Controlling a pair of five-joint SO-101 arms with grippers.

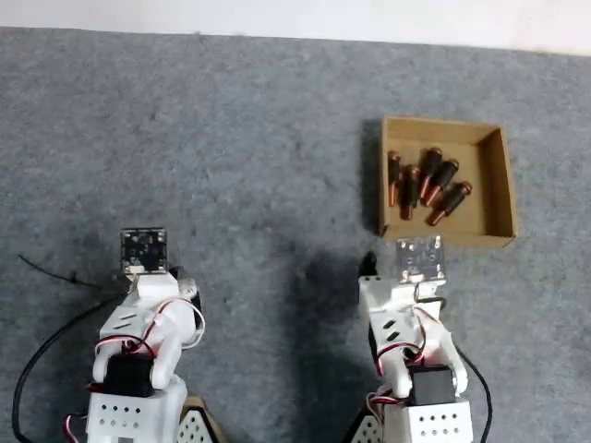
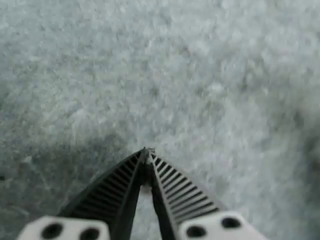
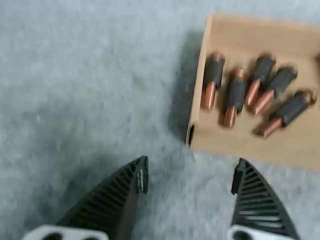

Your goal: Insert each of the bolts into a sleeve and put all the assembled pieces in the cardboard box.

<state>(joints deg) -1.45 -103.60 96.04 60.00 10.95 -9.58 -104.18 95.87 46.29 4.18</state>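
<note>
We see five assembled pieces (image 1: 429, 175) lying inside the cardboard box (image 1: 488, 212); our right gripper (image 3: 191, 175) hangs just short of the box's near wall, arm folded back, jaws spread wide and empty; our left gripper (image 2: 146, 152), well apart from the box, points down at the mat (image 1: 231, 138), jaws closed tip to tip.

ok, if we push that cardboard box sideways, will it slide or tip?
Probably slides rather than tips: the cardboard box is low and wide, sitting flat. The grey fuzzy table cover may drag on it, so it might twist if pushed off-centre. The five assembled pieces lie loose on their sides and could roll inside.
</note>
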